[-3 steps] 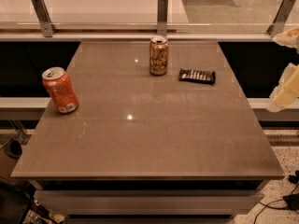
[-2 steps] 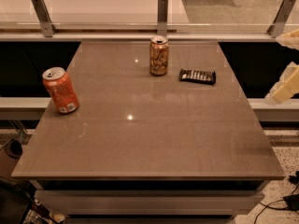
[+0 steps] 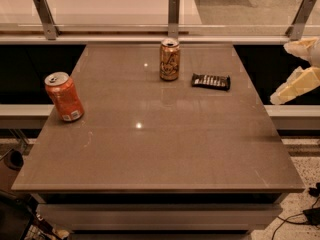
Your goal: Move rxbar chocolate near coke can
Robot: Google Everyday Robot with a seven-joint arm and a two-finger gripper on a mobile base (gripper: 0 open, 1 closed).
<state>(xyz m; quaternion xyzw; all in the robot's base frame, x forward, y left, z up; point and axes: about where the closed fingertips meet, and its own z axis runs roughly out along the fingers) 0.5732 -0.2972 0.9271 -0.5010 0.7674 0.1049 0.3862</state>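
Observation:
The rxbar chocolate (image 3: pixel 211 81), a flat black wrapper with pale lettering, lies on the grey-brown table (image 3: pixel 150 149) at the far right. The coke can (image 3: pixel 64 96), orange-red with a silver top, stands upright at the table's left edge. My gripper (image 3: pixel 291 69) is at the frame's right edge, off the table and to the right of the bar. Its two pale fingers (image 3: pixel 296 86) are spread apart with nothing between them.
A brown-gold patterned can (image 3: pixel 170 59) stands upright just left of the bar, at the table's far middle. A glass rail with metal posts (image 3: pixel 173 10) runs behind the table. Cables (image 3: pixel 307 214) lie on the floor at the lower right.
The gripper has shifted slightly down and left at the right edge. The cans and the bar have not moved.

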